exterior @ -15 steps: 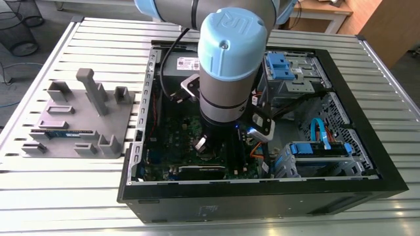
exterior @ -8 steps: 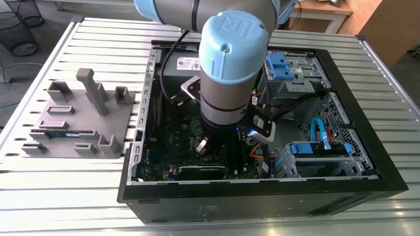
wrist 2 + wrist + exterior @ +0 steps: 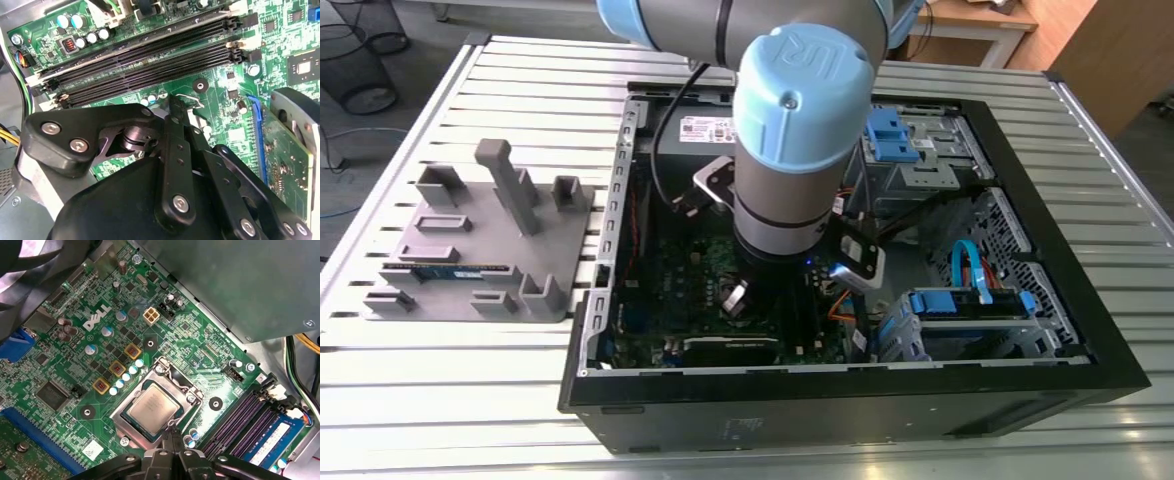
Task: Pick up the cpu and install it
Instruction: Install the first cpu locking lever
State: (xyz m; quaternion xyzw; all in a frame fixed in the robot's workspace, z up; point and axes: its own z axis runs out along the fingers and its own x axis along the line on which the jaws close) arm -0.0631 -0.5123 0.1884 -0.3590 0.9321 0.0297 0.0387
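The computer case [image 3: 854,400] lay open on the table [image 3: 454,380]. The holder [image 3: 480,240] stood on the table at the exterior view's left, just beside the case wall. The arm [image 3: 794,150] reached down into the case, above the motherboard [image 3: 65,365] on its floor. In the first wrist view the cpu [image 3: 152,407] sat inside the socket frame [image 3: 172,372]. The memory slots [image 3: 245,420] ran near that frame, one holding a memory stick [image 3: 270,437]. The gripper [image 3: 172,440] hung just beside the frame's edge, on the side towards the slots.
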